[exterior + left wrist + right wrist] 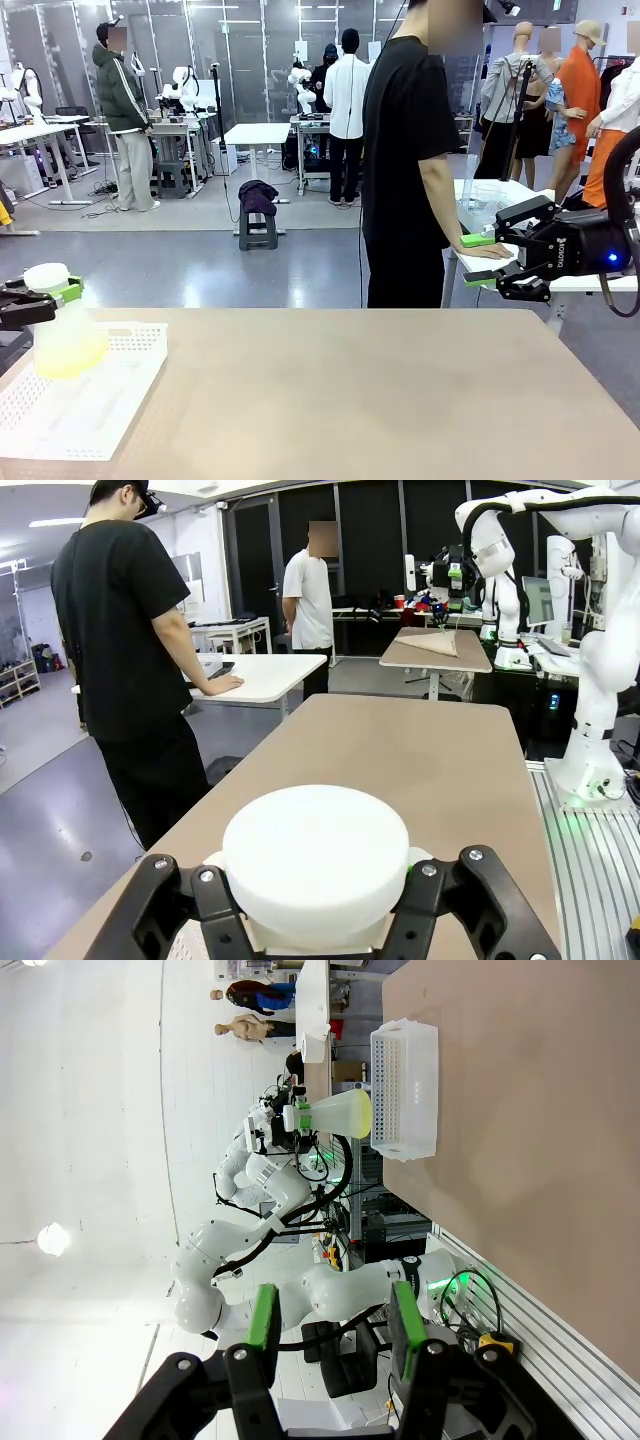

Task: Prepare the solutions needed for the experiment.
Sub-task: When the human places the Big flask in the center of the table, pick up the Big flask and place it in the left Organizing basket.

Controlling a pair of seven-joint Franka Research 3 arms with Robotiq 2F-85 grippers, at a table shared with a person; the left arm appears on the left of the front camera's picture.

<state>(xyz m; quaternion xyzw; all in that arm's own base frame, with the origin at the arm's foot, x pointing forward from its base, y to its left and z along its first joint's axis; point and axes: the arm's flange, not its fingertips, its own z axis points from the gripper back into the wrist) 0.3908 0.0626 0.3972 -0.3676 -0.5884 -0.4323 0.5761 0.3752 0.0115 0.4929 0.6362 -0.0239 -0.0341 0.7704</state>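
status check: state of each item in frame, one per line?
left claw: shut on the flask neck, below the stopper
conical flask: upright, held over the tray, capped
solutions: shallow yellow-green layer in the flask
stopper: seated on the flask mouth
white tray: flat on the table, perforated
right claw: open, holding nothing, raised above the table's far right

Front camera faces person (408, 150); wrist cameras share table (420, 750)

Bright, even indoor light; wide-angle distortion.
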